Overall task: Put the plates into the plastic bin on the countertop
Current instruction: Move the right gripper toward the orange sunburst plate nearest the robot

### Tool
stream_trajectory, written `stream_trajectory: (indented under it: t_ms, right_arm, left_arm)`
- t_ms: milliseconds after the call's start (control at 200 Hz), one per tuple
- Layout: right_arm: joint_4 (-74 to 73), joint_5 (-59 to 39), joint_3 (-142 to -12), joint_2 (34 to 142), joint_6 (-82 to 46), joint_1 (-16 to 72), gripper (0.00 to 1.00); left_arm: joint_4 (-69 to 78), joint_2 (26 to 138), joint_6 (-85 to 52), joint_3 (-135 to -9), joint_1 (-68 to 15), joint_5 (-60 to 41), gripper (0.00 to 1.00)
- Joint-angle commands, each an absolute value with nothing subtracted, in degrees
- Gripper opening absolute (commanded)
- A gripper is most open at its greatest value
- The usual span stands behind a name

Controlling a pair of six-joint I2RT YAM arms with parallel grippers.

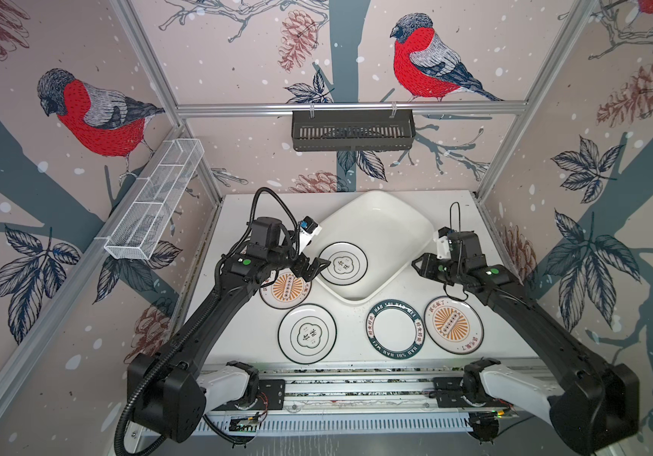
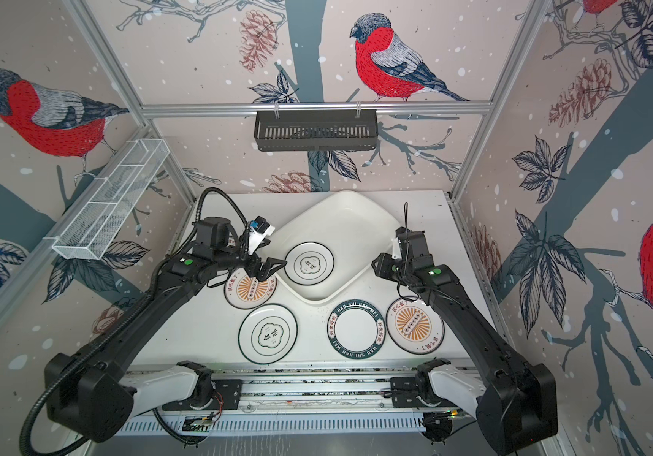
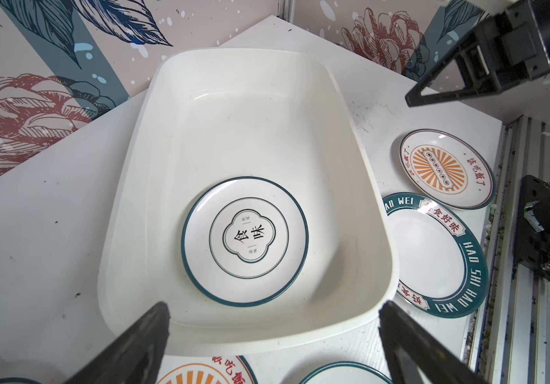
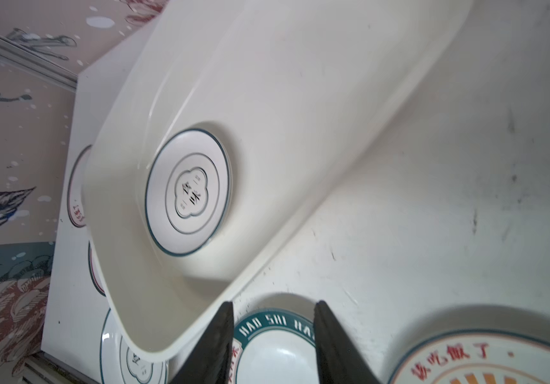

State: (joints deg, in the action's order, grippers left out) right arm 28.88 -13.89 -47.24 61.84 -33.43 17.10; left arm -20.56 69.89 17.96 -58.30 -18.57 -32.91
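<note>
The left gripper is hanging wide open and empty over the left near rim of the plastic bin, where one emblem plate is already lying flat. The right gripper is hovering just right of the bin, jaws partly parted with nothing between them. It is facing the plates on the countertop, and picking the sunburst plate on the right looks to be the step in hand. As the plate is lying flat, the gripper is going to need a low, tilted approach, slipping one finger under the raised rim. The lift then needs to clear the bin's wall before the plate goes down beside the emblem plate. The left arm is covering part of a sunburst plate. In the blurred right wrist view the bin is cutting off another plate rim to its left, so the full plate count is staying uncertain.
</note>
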Motion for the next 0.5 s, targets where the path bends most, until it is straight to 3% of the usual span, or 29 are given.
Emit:
stream_trajectory:
  t_ms: [0,320,495]
  right_arm:
    - [36.0,-13.0,-45.0,59.1,-37.0,16.9,0.44]
    - [51.0,-13.4,-43.1,57.9,-37.2,15.9,0.49]
    - [50.6,-13.7,-38.9,57.0,-37.6,11.2,0.5]
  left_arm:
    - [-17.0,70.9,17.4,-58.4,-18.8,-35.3,0.97]
    - [-15.0,71.8,16.9,-58.3,-19.4,-37.1,0.97]
    - [-13.5,70.8,15.9,-57.5,-19.7,-37.6,0.97]
